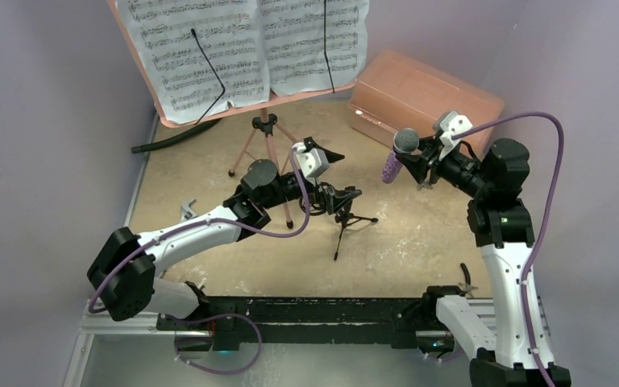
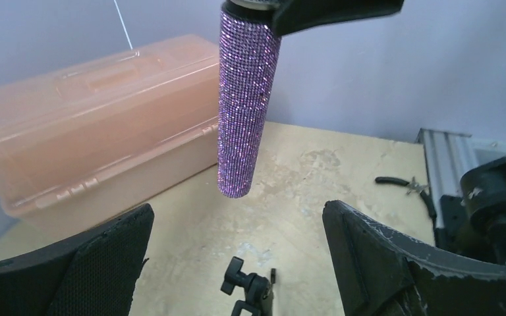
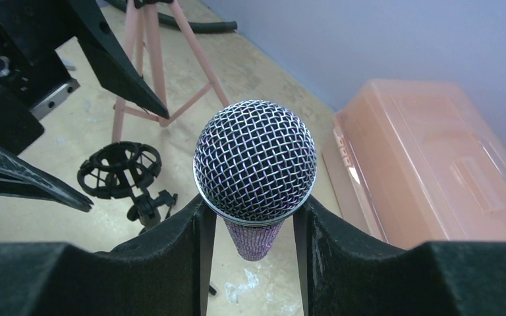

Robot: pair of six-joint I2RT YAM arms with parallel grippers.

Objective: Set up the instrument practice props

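Observation:
The pink music stand [image 1: 179,113] stands on tripod legs [image 1: 267,145] at the back, with white sheet-music pages [image 1: 242,44] on it. My right gripper [image 1: 416,160] is shut on the purple glitter microphone [image 1: 395,157] just under its mesh head [image 3: 255,158] and holds it in the air, body pointing down [image 2: 245,105]. The black tripod mic stand [image 1: 343,211] stands mid-table, with its ring mount [image 3: 120,170] empty. My left gripper [image 1: 332,179] is open and empty above the ring mount; its fingers [image 2: 79,263] are wide apart above the stand's knob [image 2: 245,286].
A salmon plastic box [image 1: 427,97] sits at the back right, close behind the microphone. A wrench [image 1: 187,211] lies near the left arm. Black pliers [image 1: 466,278] lie by the right arm's base. A black hose [image 1: 169,139] runs along the back left. Walls stand close on both sides.

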